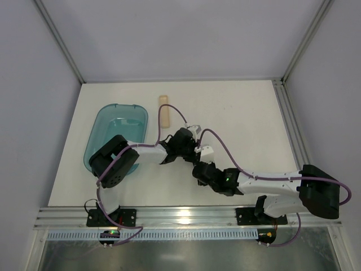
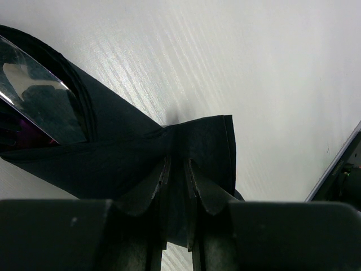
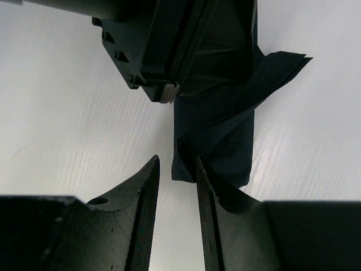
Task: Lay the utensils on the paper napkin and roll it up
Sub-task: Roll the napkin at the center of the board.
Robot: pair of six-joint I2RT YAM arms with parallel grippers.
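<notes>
The left gripper is clamped on the paper napkin: both fingertips pinch a gathered fold of the dark navy sheet, which bunches at the pinch point. The napkin lies on the white table, near its centre, where the two arms meet. In the left wrist view, a shiny metal utensil sits inside the napkin's folds at the left end, with its reflective surface exposed; its type cannot be determined. The right gripper is positioned just beside the napkin's loosely rolled end with its jaws apart. Bare table is visible in the gap, and nothing is held. Contact between its right fingertip and the napkin edge cannot be determined. A translucent teal plastic tub stands at the table's left side. A beige oblong object lies beyond the grippers, apart from the napkin.
</notes>
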